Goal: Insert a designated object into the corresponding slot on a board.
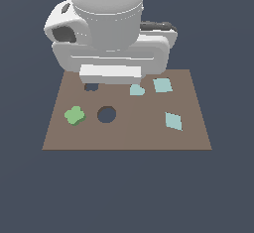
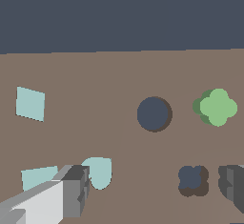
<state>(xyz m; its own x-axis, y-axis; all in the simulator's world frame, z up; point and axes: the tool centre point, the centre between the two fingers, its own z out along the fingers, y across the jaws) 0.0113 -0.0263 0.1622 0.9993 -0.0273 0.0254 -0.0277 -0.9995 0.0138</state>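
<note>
Fingers point(image 2: 71, 189) spread wide above brown board point(image 1: 124, 138), dark surroundings.

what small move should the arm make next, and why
Probably move the hand over the green piece and lower onto it. The piece lies loose on the board, beside the round hole. The clover slot is unfilled and the open fingers hold nothing.

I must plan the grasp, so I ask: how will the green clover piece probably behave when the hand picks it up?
The green clover piece looks flat and solid, so it is probably stiff and unlikely to roll. It seems small and thin, so likely light. It lies low on the board, and its lobed edge gives little flat side, so the fingers may slip.
</note>
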